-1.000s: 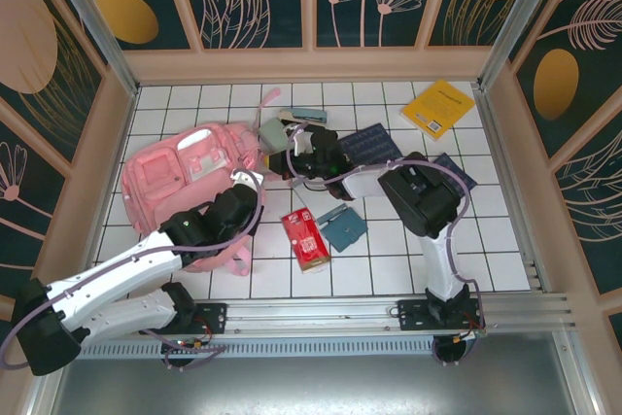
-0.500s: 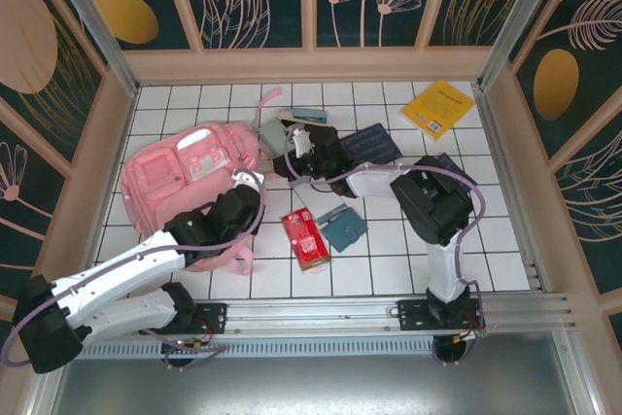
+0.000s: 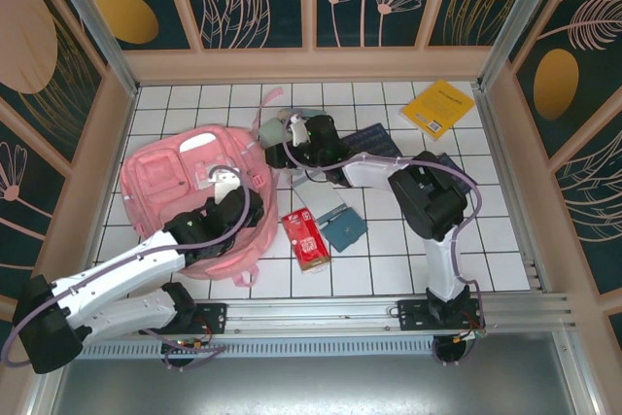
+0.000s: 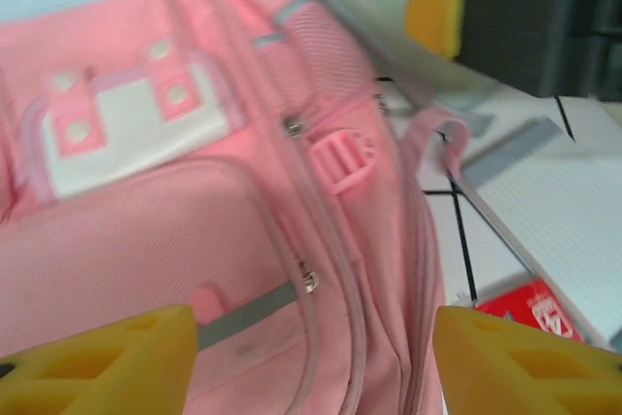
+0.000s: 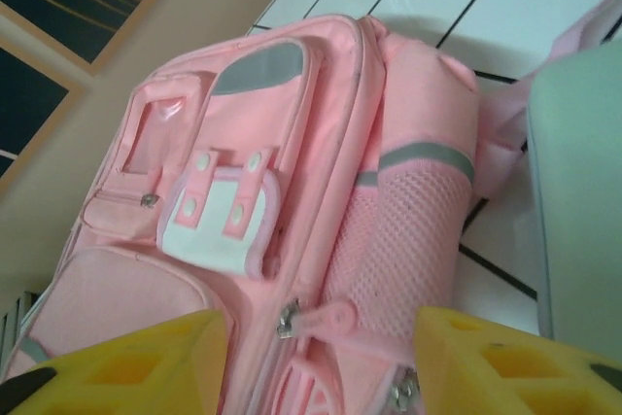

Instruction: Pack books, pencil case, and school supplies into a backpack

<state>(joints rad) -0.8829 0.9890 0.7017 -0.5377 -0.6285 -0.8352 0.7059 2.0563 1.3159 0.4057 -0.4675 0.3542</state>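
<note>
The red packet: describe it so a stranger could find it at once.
Find the big pink backpack on the white tiled table. Just right of its near corner lies the red packet, flat on the tiles. Alone in being red with white markings, it sits left of a teal square.

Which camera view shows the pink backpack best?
Top external: nearly the whole backpack lies in frame. Left wrist gives a blurred close-up of its zippers; right wrist, its front pockets and mesh side.
</note>
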